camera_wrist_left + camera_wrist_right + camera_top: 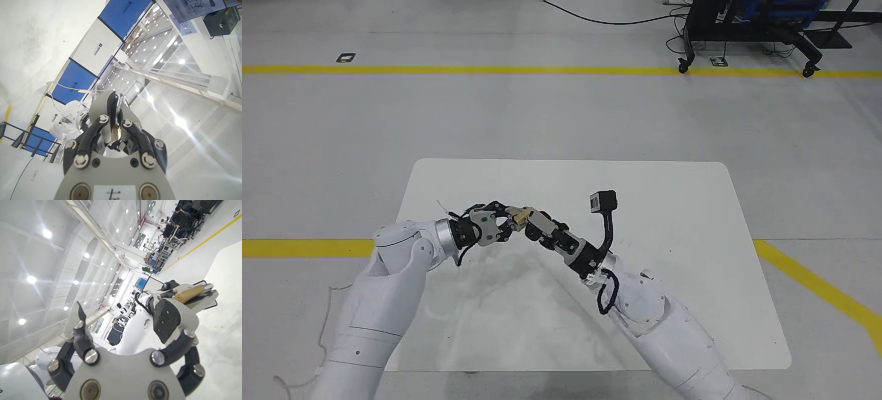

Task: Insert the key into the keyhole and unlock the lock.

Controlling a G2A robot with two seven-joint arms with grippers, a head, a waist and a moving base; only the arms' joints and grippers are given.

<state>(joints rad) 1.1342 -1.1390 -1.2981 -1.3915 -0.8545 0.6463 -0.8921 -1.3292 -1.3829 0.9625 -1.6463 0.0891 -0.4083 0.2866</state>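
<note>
A brass padlock is held above the white table, near its left middle. My left gripper is shut on it. In the left wrist view the silver shackle sits between the closed fingers, and the brass body shows below it, toward the palm. My right gripper is right next to the lock on the other side, open, its fingers spread wide. In the right wrist view the padlock lies just beyond one ribbed black pad, inside the left gripper.
Both arms meet over the table's left half; the right half and the front are bare white surface. Yellow floor lines run behind and beside the table. A black wheeled frame stands far back on the right.
</note>
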